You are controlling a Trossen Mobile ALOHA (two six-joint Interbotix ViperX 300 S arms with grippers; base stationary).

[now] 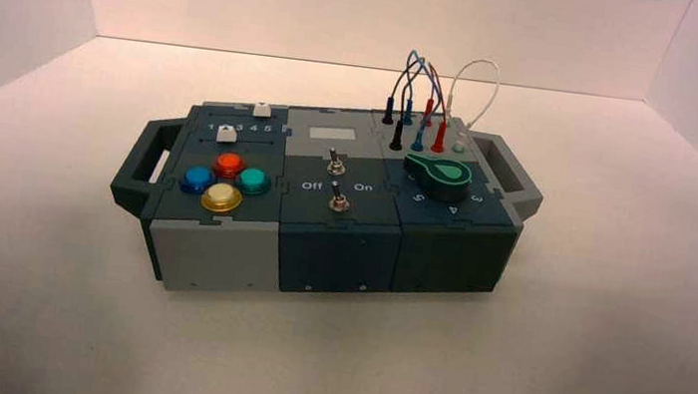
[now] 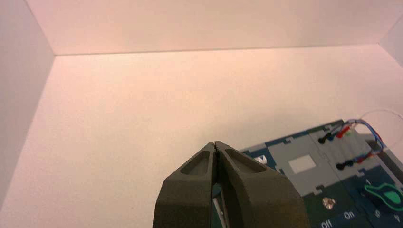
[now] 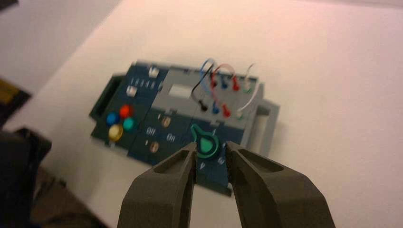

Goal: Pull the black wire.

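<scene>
Right gripper (image 3: pixel 211 147), fingers parted with nothing between them, hangs above the near side of the big box (image 1: pixel 343 211); the left gripper (image 2: pixel 215 145) waits closed, off to the left. Smaller: the green knob (image 1: pixel 443 176) on the box's right part. Slimmest, the black wire (image 1: pixel 398 87) arches behind it, plugged in at both ends.

The right gripper (image 3: pixel 211 145) has its two fingers apart, above the box (image 3: pixel 161 114). Between the fingertips one sees the green knob (image 3: pixel 206 144). Farther along the box, the black wire (image 3: pixel 196 86) makes an arch beside the blue wire (image 3: pixel 203 71), the red wire (image 3: pixel 214 85) and the white wire (image 3: pixel 252 97). Four round coloured buttons (image 3: pixel 126 111) sit together on the opposite part.
</scene>
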